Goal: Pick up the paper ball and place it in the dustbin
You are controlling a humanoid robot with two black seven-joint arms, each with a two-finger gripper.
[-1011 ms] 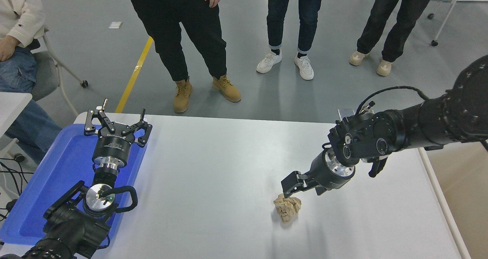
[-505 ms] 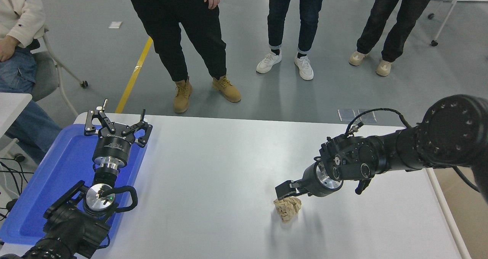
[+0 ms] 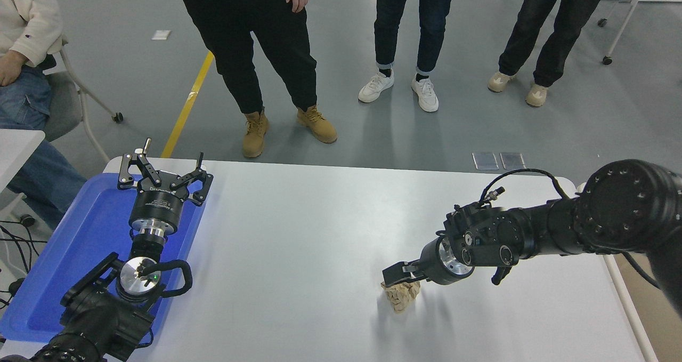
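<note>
While the left gripper (image 3: 164, 173) sits parked over the blue tray (image 3: 80, 234) at the near left corner, fingers spread and holding nothing, all the action is across the white table (image 3: 319, 218). Moving rightward over a long bare stretch of tabletop, you reach the paper ball (image 3: 401, 297), a crumpled tan wad resting on the surface toward the front right. Right on top of it is the right gripper (image 3: 397, 274), reaching in low from the right edge, its black fingers touching or just grazing the ball's upper rim. From where I stand I can't tell whether those fingers are parted around the paper or already pinching it; the tips are dark against the wad. My read is that this is the grasp step, the hand settling onto the ball before the lift, and the ball is not yet off the table. What the next move calls for, I'd say, is a firm close around the creased paper, which will crush and give rather than resist, then a clean rise before any carry. Farther right, past the table's edge, only a sliver of beige shows at the picture's border; that may be the dustbin (image 3: 652, 298), but too little is visible to be sure.
</note>
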